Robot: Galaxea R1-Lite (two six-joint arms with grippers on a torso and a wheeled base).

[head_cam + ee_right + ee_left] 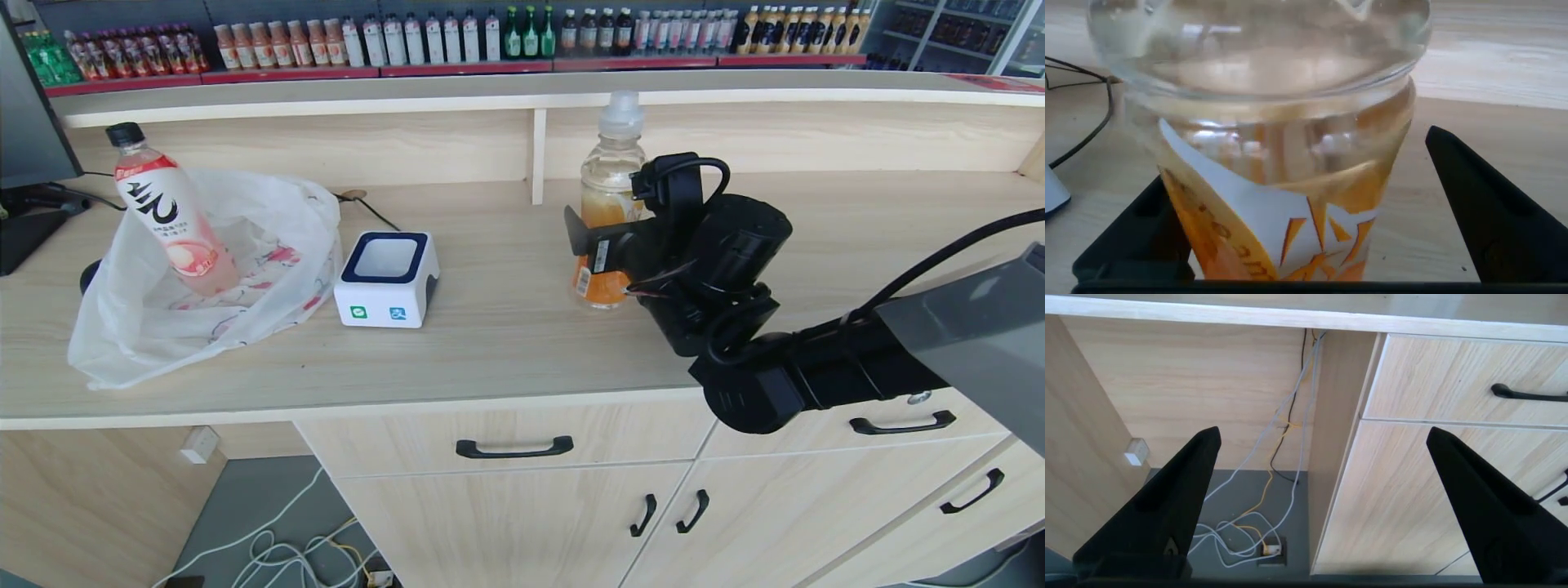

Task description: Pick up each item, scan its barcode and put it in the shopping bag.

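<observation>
- Right end effector (604, 245): released, fingers (1490, 212) on either side of the clear plastic bottle of orange drink with white cap (606, 204); gap visible at one finger, not clenched.
- Orange drink bottle: stands upright on the light wood table (506, 327), toward its right part, label low on the body (1290, 237).
- Left end effector (1323, 433): released, fingers (1167, 514) wide apart, nothing between them; sits below the table edge, faces the light wood cabinet front (1429, 498) and loose cables on the floor (1249, 531).
- White box scanner with dark blue frame (386, 278): sits on the table between bag and orange drink bottle, apart from both.
- White thin plastic shopping bag (131, 327): lies open on the left part of the table.
- Pink-labelled clear bottle with black cap (167, 212): leans tilted inside the bag, neck above the rim.
- Wall shelf with rows of drink bottles (490, 37): runs behind the table.
</observation>
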